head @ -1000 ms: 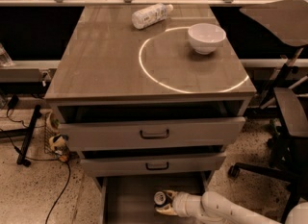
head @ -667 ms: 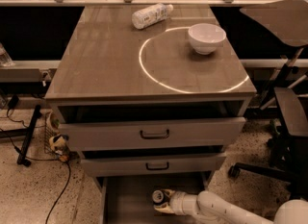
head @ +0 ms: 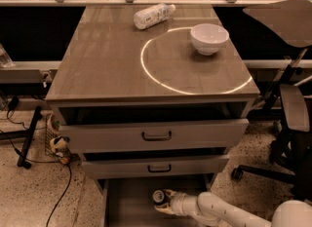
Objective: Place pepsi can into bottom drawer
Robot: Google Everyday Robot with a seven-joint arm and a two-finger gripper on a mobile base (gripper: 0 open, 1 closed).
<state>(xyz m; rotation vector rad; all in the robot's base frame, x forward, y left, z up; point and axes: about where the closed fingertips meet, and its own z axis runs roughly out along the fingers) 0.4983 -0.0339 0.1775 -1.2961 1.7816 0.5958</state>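
Note:
The pepsi can shows as a small dark can with a silver top, upright inside the open bottom drawer, near the drawer's back and just under the middle drawer's front. My gripper reaches in from the lower right on a white arm and its pale fingers sit on either side of the can. The can's lower part is dark against the drawer floor and hard to make out.
The top drawer and middle drawer stand partly pulled out above the can. A clear plastic bottle lies on the cabinet top and a white bowl stands there. An office chair is at the right, cables at the left.
The gripper and the can have shifted slightly left and further back in the bottom drawer. Nothing on the cabinet top has moved.

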